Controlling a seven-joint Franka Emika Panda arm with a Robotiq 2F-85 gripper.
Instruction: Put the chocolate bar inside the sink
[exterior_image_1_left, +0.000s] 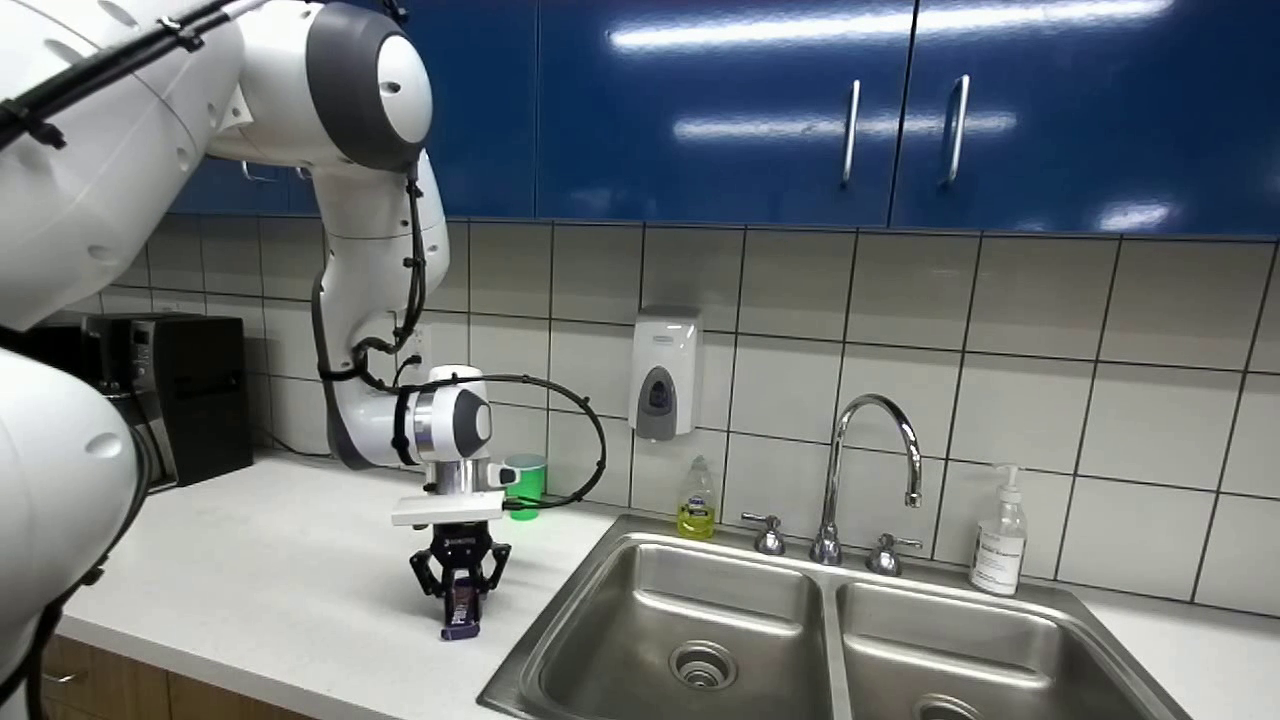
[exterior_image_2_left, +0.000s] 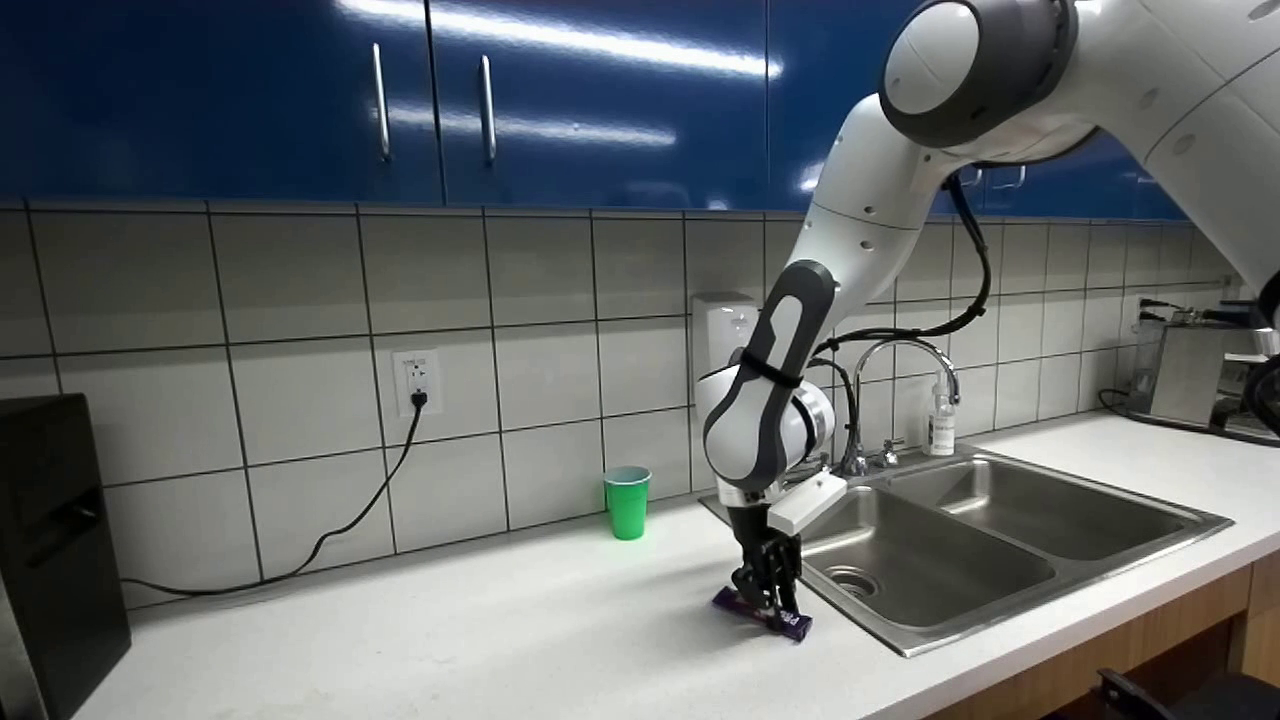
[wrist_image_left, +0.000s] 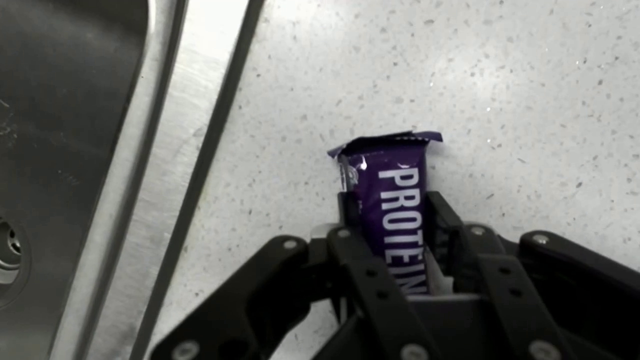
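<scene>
1. The claw (wrist_image_left: 391, 210) is clamped on the chocolate bar (wrist_image_left: 387, 162), with one of its fingers (wrist_image_left: 442, 215) against each long side.
2. The bar is purple and carries white letters reading PROTEIN; in the wrist view one end sticks out past the fingertips.
3. It is over the white counter (exterior_image_2_left: 450, 640), outside the sink (exterior_image_1_left: 562, 612) and near its edge. Whether it touches the counter I cannot tell.
4. The steel sink has two basins side by side; the one nearer the claw shows a round drain (exterior_image_1_left: 703, 665).
5. A chrome faucet (exterior_image_1_left: 831, 490) arches up at the back of the sink.
6. Also at the back stand a bottle of yellow soap (exterior_image_1_left: 696, 515) and, farther from the claw, a pump bottle (exterior_image_1_left: 1000, 550).
7. A green cup (exterior_image_2_left: 628, 508) stands upright on the counter near the tiled wall (exterior_image_2_left: 545, 465), apart from the bar.
8. A soap dispenser (exterior_image_1_left: 665, 350) hangs on the wall below blue cupboards (exterior_image_1_left: 720, 100).
9. In an exterior view, a black plug (exterior_image_2_left: 419, 399) sits in an outlet (exterior_image_2_left: 416, 370).
</scene>
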